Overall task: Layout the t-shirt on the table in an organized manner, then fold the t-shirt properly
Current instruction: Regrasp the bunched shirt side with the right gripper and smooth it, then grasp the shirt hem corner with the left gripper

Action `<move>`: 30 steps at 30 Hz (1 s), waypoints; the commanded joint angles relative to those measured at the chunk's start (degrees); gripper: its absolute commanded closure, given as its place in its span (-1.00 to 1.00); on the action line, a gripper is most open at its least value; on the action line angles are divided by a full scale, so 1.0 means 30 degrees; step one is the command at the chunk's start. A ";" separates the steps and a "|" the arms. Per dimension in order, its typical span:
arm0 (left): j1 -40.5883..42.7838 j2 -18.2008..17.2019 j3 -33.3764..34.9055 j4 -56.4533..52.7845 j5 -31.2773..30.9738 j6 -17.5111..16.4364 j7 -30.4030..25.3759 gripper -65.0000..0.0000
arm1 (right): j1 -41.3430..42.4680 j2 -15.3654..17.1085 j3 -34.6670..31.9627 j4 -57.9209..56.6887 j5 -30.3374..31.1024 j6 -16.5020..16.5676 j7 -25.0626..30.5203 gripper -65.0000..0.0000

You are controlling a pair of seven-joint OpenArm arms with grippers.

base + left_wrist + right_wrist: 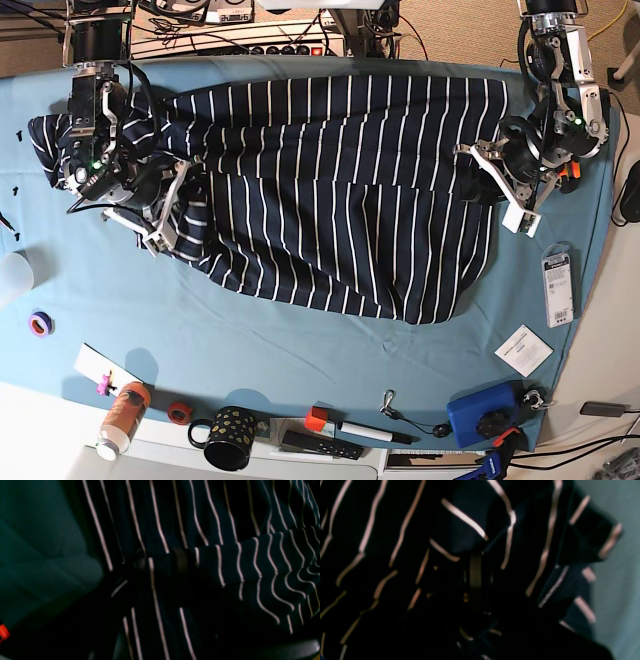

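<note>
The t-shirt (330, 190) lay spread across the table (300, 350). The right gripper (172, 215) was clamped on its bunched edge — the left gripper (497, 187) was part open above the cloth at the opposite side.

Base view overhead, looking straight down on the table (300, 360). Both wrist views very close, dim, sharing the t-shirt (340, 190) with it.

I'm looking at a lab workbench: a cloth-draped counter (300, 350), a power strip (250, 45) with tangled cables behind, and a mug (228, 438) among clutter.
</note>
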 commanded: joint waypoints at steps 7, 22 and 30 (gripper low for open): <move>-0.0153 -0.0153 -0.0066 0.0335 -0.0219 -0.0015 -0.0401 0.41 | 0.1982 0.0321 0.1195 0.3067 -0.0058 -0.0532 0.1231 1.00; -0.1239 0.0634 -0.0051 0.0262 -0.0255 -0.0364 -0.3060 0.41 | 0.4517 0.0321 0.4765 -0.0372 -0.2718 -0.0539 0.5974 1.00; -0.6149 0.0721 0.1290 -0.3752 0.2645 -0.0342 -0.3701 0.40 | 0.7023 0.0313 0.4765 -0.6754 -0.2776 -0.0495 0.7111 1.00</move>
